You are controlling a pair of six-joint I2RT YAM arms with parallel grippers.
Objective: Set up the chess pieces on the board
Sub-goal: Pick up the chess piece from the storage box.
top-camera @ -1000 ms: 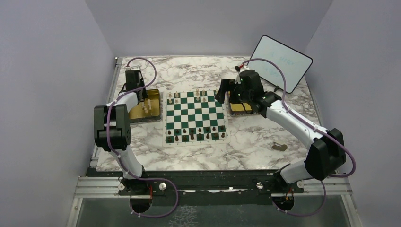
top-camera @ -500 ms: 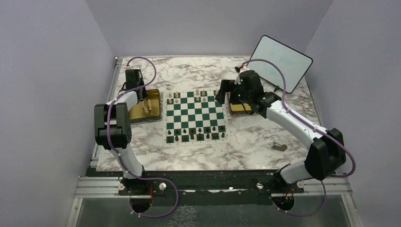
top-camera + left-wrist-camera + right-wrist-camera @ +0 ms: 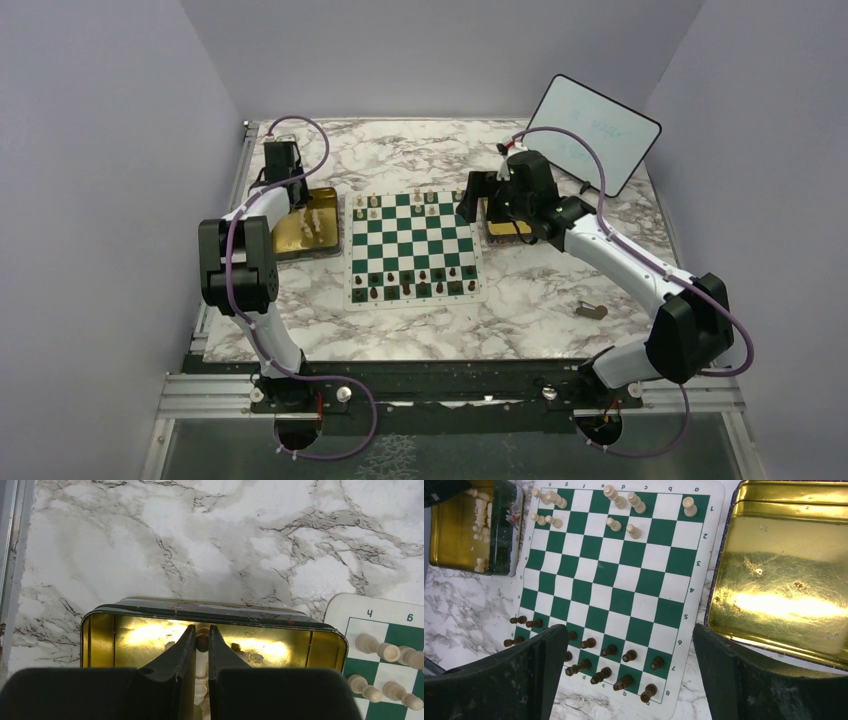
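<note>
Marble-patterned tabletop (image 3: 420,150) with the flat green-and-white checked board (image 3: 412,246) at centre. The left gripper (image 3: 202,630) reaches into the shiny gold rectangular tray (image 3: 100,630) just left of the board and is pinched on one cream chess piece (image 3: 202,642). Its round head shows in the narrow slot between the black fingers (image 3: 175,660), and its stem runs along that slot. The right gripper (image 3: 628,630) hangs spread wide and empty over the board's right side, beside a second gold tray (image 3: 784,555) showing no pieces. Other cream pieces (image 3: 616,525) stand on the far rows, dark brown pieces (image 3: 629,656) on the near rows. The board lies directly right of the held piece, so the left arm is nearer; a lift clear of the tray wall probably precedes the carry.
</note>
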